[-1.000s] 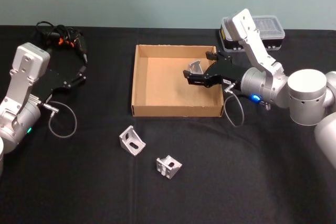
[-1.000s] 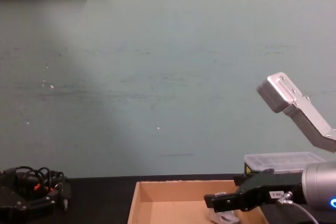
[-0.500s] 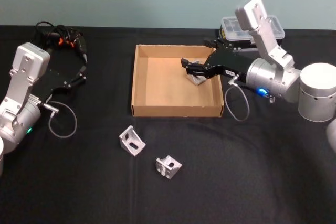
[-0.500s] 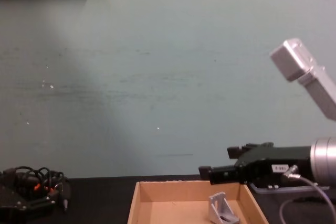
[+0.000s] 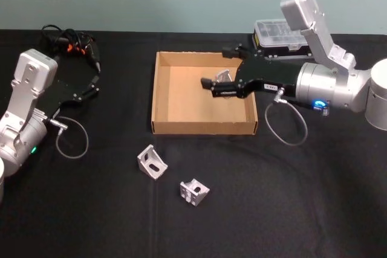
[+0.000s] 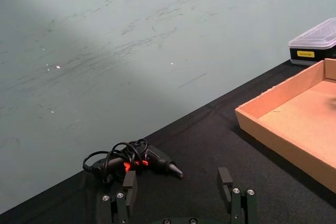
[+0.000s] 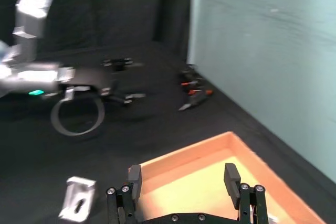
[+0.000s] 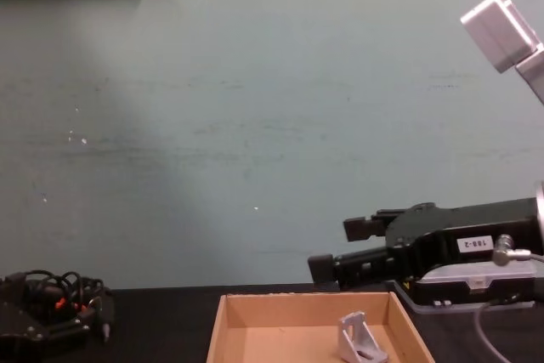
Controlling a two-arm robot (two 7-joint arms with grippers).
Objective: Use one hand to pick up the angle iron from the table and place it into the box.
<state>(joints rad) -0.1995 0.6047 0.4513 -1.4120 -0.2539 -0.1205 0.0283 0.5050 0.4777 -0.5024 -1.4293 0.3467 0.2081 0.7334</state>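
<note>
One silver angle iron stands upright inside the tan box, near its far right corner; the chest view shows the same angle iron resting on the box floor. My right gripper hovers open above it, holding nothing, its jaws spread wide in the right wrist view. Two more angle irons lie on the black table in front of the box. My left gripper is parked open at the far left.
A black case with a clear lid sits behind the box at the right. A tool with tangled cables lies at the back left, beyond the left gripper. Grey cable loops hang from both wrists.
The right gripper let go of the angle iron, which now rests in the box. It then rose above the box, staying open. The left arm has not moved.
</note>
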